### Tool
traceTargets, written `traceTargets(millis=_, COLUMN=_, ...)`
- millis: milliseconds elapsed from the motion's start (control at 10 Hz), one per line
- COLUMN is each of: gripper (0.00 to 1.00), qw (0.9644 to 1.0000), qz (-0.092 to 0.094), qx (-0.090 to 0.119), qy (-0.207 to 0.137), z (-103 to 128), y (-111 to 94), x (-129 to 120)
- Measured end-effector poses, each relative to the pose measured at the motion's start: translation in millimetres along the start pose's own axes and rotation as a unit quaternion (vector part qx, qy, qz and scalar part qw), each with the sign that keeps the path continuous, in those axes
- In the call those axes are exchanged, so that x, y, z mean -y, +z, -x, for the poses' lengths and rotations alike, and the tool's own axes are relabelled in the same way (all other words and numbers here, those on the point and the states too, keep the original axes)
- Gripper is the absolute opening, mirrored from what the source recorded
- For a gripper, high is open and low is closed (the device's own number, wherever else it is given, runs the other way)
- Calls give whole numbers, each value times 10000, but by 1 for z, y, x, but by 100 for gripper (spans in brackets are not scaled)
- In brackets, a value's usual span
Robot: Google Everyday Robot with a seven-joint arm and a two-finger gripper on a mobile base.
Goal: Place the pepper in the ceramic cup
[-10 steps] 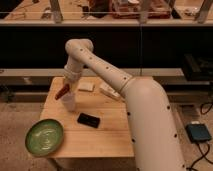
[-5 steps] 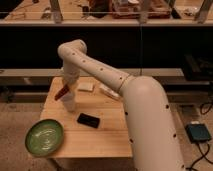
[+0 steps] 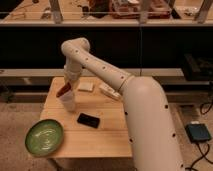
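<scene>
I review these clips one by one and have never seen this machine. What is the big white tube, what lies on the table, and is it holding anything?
The white tube is a robot arm with dark dots along it, seen by one camera looking down at a wooden table. Its gripper hangs at the far left of the table, right above a plain white ceramic cup. A small dark red pepper shows at the gripper, over the cup's mouth, apparently held. Also on the table: a round green plate, a flat black phone, a pale square block and a white bottle-like object.
</scene>
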Motion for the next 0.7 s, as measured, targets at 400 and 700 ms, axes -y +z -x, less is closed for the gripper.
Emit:
traceTargets(millis=400, gripper=0, qw=10000, qz=13, qx=28, qy=-84, z=-7, y=-7, x=6)
traceTargets(millis=700, gripper=0, qw=9999, qz=-102, qx=-87, qy=-76, z=-11, y=-12, x=7)
